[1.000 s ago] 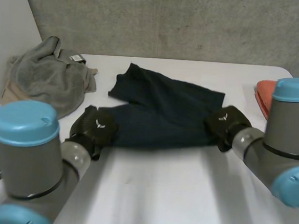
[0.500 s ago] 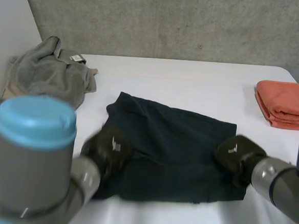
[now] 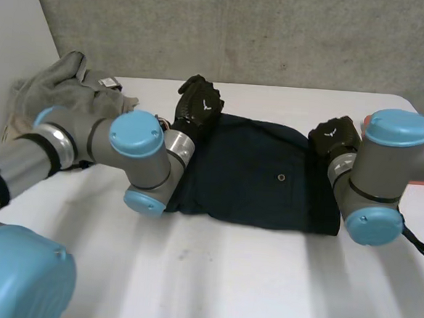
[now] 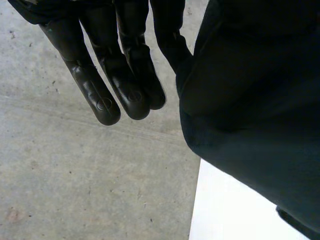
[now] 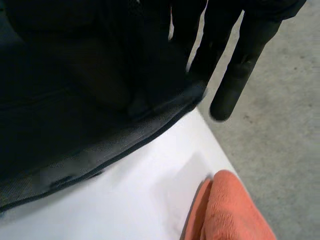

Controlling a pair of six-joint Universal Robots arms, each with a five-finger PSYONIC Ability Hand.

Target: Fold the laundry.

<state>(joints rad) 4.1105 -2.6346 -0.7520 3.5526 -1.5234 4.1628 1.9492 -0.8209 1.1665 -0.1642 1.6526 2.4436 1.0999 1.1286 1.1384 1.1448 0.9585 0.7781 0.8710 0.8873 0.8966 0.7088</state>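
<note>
A dark navy garment (image 3: 262,173) lies folded in the middle of the white table (image 3: 247,278). My left hand (image 3: 199,102) is raised over its far left corner. In the left wrist view its straight fingers (image 4: 125,75) hang down and the cloth (image 4: 250,100) rises up beside them, pinched at the hand. My right hand (image 3: 334,135) is at the garment's far right corner. There its fingers (image 5: 240,65) are straight and spread, reaching past the cloth's edge (image 5: 60,100), which is held up off the table at the hand.
A crumpled grey towel pile (image 3: 64,90) sits at the table's far left. A folded orange towel (image 5: 230,210) lies near the far right edge, just beyond my right hand. Concrete floor lies past the table's far edge.
Both hands carried the garment's near edge away from me and over to its far edge, folding it in half. The right hand's fingers have loosened.
</note>
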